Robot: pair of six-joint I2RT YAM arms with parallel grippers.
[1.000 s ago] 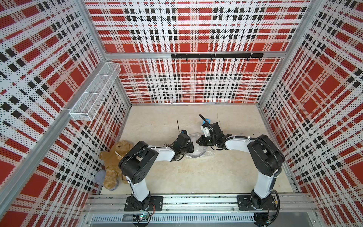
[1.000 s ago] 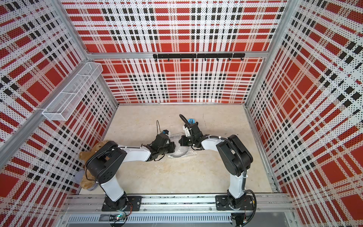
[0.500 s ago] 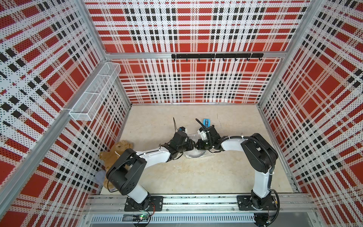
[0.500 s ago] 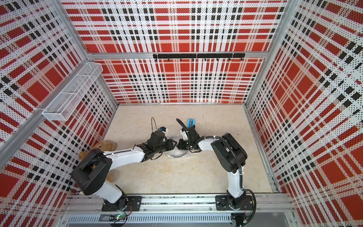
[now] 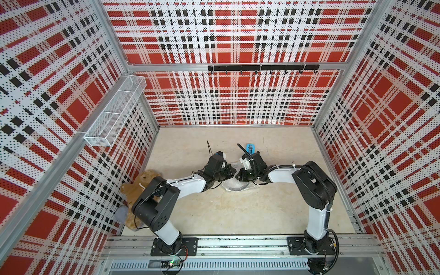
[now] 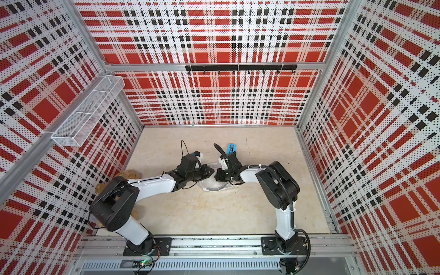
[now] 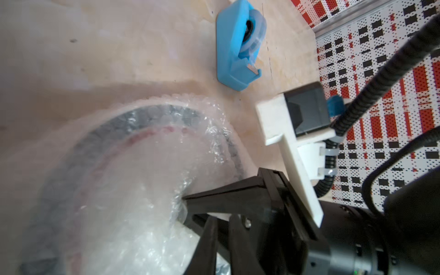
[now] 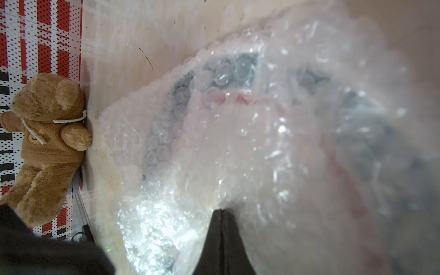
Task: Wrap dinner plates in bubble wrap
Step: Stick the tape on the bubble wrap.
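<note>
The right gripper (image 8: 221, 211) is holding its jaws pressed shut, the two dark fingers meeting in a single seam, and it is pinching a puckered fold of the bubble wrap (image 8: 238, 142) at its tip. The left gripper (image 7: 222, 217) is showing only a thin gap between its jaws (whether any wrap is caught in that gap, I cannot tell). Its tips are sitting just beside the right gripper's, over the wrap.

The bubble wrap is lying crumpled and glossy over the plate (image 7: 142, 119). It is clear plastic studded with small round bubbles, bunching thickest toward the jaws. Through it the round plate is showing a dark rim band, a thin red ring inside that and a pale centre. The covered plate is resting near the middle of the beige, mottled counter (image 5: 238, 214). A blue plastic tape dispenser (image 7: 234, 47) with a clear roll is standing just beyond it. A tan plush teddy bear (image 8: 47, 133) in a hooded top is lying at the counter's left edge.

In both top views the left arm (image 5: 188, 185) and right arm (image 6: 250, 176) are reaching in low with elbows bent, wrists facing each other over the plate.
</note>
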